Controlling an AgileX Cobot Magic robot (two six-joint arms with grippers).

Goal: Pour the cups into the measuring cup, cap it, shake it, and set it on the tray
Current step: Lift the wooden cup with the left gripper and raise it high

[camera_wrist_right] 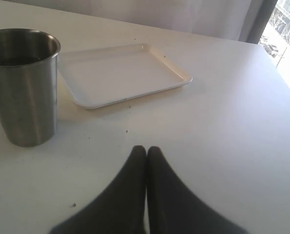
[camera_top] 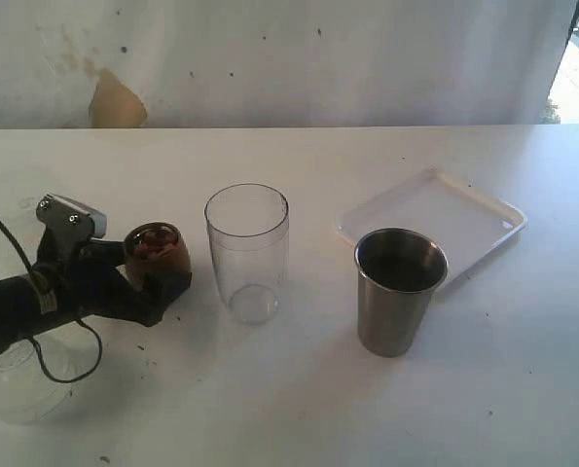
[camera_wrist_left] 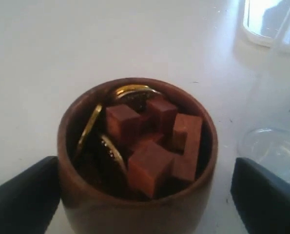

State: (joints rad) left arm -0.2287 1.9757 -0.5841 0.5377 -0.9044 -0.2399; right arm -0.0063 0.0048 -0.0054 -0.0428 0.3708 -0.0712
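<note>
White table [camera_top: 299, 409], stained wall behind, and the left arm is lined up on cup 1 of 3.

Tray [camera_top: 435, 209] lies back right, with the steel tumbler [camera_top: 398, 292] just in front. The measuring cup [camera_top: 247, 253] stands upright mid-table, and beside it is the wooden cup [camera_top: 156, 251], loaded with brown cubes [camera_wrist_left: 149, 165] and gold coins [camera_wrist_left: 130, 91]. Left gripper [camera_wrist_left: 145, 200] straddles that wooden cup, jaws wide, not yet clamped; right gripper [camera_wrist_right: 145, 161] rests pinched together, empty. Best now, I'd say: squeeze square on the round belly, lift level, tip slowly over the clear rim.
</note>
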